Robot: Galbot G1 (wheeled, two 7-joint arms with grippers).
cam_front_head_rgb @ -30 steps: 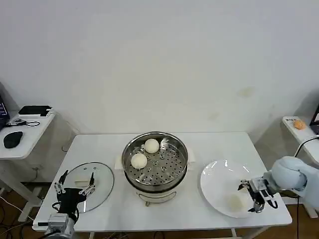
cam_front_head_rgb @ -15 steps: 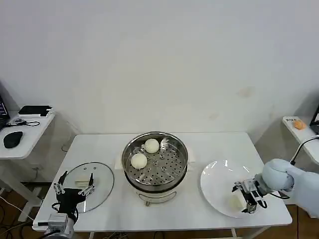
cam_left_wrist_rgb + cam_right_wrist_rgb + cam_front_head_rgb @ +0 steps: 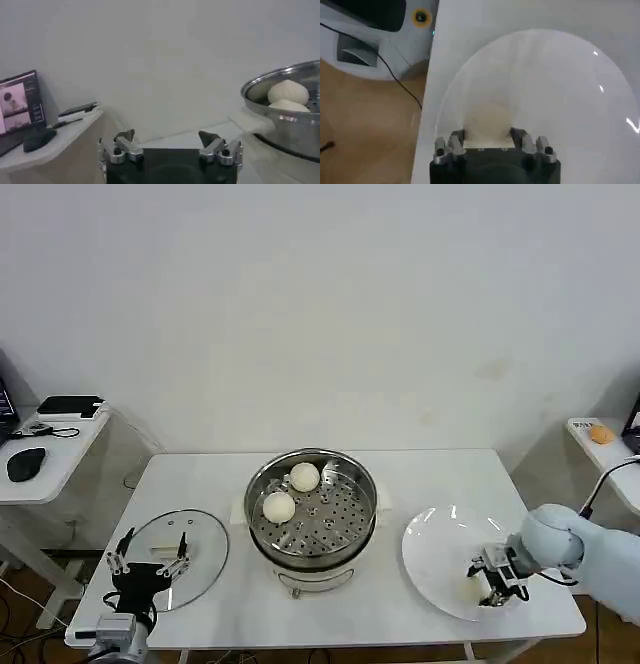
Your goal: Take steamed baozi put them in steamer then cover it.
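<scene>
The steamer (image 3: 362, 529) stands mid-table with two steamed baozi (image 3: 304, 477) (image 3: 279, 507) on its perforated tray. A third baozi (image 3: 472, 589) lies on the near part of the white plate (image 3: 440, 549). My right gripper (image 3: 490, 586) is down on the plate, shut on this bun. In the right wrist view the baozi (image 3: 489, 120) fills the gap of that gripper (image 3: 487, 134), touching both fingers, over the plate (image 3: 545, 75). My left gripper (image 3: 150, 562) hangs open at the front left, near the glass lid (image 3: 195, 544). Its wrist view shows the left gripper (image 3: 167, 140) open and the steamer (image 3: 280, 125) beyond.
The glass lid lies flat on the table's left side. A side table (image 3: 40, 474) with a mouse and devices stands at the far left. The plate sits close to the table's front right corner, with floor and cables beyond the edge (image 3: 422, 125).
My right gripper moved inward over the plate and dropped onto the baozi, closing round it. The left arm has not moved.
</scene>
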